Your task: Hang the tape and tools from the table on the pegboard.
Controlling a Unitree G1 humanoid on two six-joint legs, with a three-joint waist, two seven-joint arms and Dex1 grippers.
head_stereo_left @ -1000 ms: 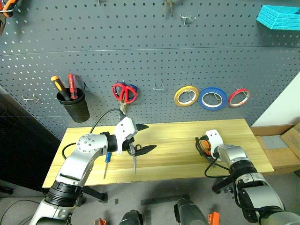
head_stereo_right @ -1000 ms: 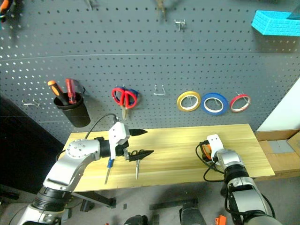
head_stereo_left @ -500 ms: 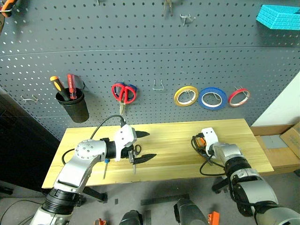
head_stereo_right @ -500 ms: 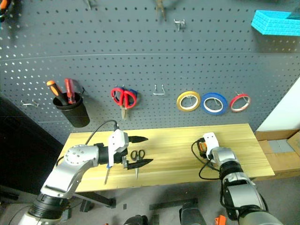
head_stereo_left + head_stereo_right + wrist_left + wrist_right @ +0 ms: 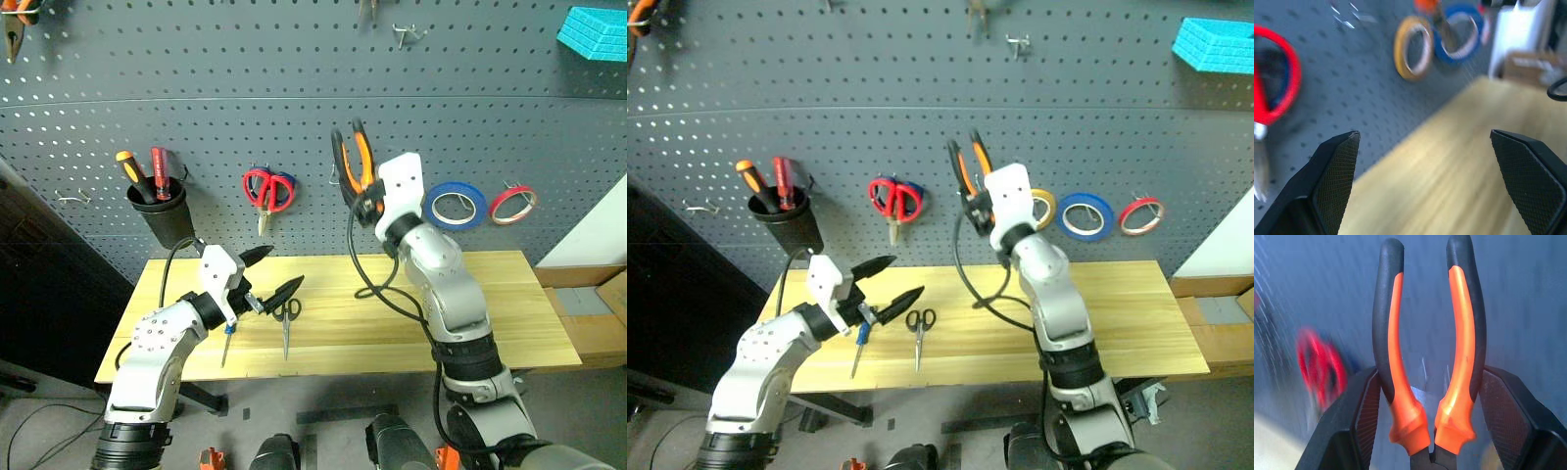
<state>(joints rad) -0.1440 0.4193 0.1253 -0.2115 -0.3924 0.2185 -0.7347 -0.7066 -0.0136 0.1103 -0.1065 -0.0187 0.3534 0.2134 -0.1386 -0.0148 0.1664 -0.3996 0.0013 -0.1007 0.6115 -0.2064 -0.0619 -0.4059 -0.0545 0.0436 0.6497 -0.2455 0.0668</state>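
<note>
The left gripper [image 5: 888,280] hangs with its 2 fingers spread wide and nothing between them, well above the table [image 5: 1117,323]. Below it lie the screwdriver [image 5: 858,345] and black-handled scissors [image 5: 918,333], blades toward the near edge. The right gripper [image 5: 364,203] clamps the pliers [image 5: 351,162], handles pointing up, before the pegboard [image 5: 245,88].

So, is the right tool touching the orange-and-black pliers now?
Touching. In the right wrist view both fingers of the right tool press against the handles of the pliers, which stand between them.
</note>
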